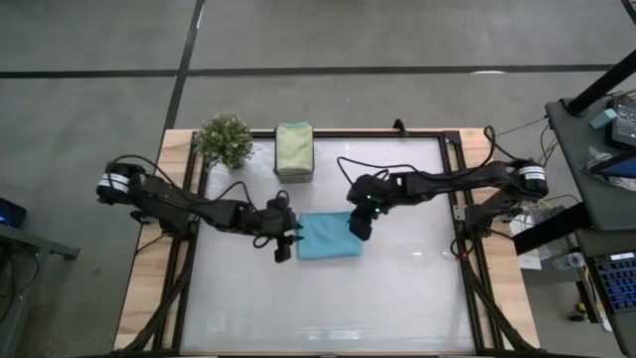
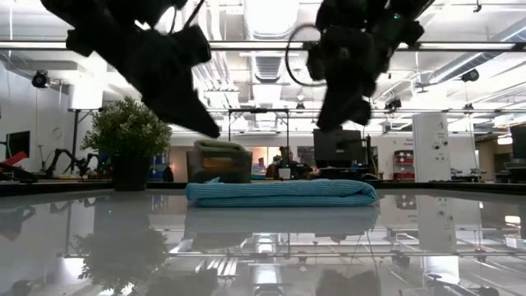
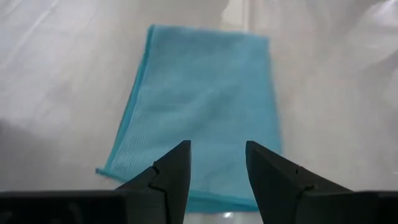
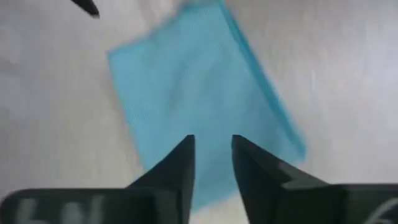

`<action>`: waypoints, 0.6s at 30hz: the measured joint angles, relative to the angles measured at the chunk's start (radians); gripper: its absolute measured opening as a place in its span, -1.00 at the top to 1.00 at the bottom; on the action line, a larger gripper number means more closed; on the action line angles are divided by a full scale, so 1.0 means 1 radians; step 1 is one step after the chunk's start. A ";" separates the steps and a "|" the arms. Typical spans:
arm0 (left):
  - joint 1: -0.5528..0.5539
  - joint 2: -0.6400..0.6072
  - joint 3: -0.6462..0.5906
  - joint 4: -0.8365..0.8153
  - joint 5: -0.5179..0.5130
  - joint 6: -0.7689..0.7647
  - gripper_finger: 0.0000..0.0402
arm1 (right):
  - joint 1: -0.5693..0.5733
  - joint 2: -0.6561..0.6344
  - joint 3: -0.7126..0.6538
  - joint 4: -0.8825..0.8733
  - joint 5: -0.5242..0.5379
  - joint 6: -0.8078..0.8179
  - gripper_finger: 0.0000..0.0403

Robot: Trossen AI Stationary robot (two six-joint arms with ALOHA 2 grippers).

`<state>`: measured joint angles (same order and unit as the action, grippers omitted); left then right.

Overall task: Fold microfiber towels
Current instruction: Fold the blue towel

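A small potted plant (image 1: pixel 225 139) is seen at the table's far left corner, and a folded sage green towel (image 1: pixel 294 150) lies just beside it. Nearer the middle, the left gripper (image 1: pixel 287 237) is held above the left edge of the folded light blue towel (image 1: pixel 328 237); its fingers are parted with nothing between them. The blue towel lies flat on the white table (image 1: pixel 397 288). Above its right edge the right gripper (image 1: pixel 360 225) is held, its fingers slightly parted, nothing gripped
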<state>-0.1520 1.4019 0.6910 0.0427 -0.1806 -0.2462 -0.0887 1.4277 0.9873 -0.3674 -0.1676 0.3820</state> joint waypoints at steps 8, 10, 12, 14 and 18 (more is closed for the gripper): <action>0.000 0.143 -0.012 0.064 -0.082 0.000 0.31 | 0.012 0.000 -0.108 -0.025 -0.026 0.304 0.05; 0.000 0.176 -0.012 0.073 -0.085 0.001 0.31 | 0.011 0.000 -0.150 0.034 -0.024 0.348 -0.03; 0.000 0.206 -0.013 0.073 -0.090 -0.002 0.31 | 0.011 0.000 -0.199 0.121 -0.024 0.392 -0.10; 0.000 0.225 -0.013 0.074 -0.090 -0.007 0.31 | 0.007 0.007 -0.242 0.199 -0.024 0.432 -0.14; 0.000 0.245 -0.014 0.079 -0.090 -0.008 0.31 | 0.000 0.027 -0.322 0.343 -0.014 0.484 -0.18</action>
<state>-0.1520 1.6469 0.6773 0.1215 -0.2710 -0.2542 -0.0883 1.4543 0.6655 -0.0240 -0.1813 0.8657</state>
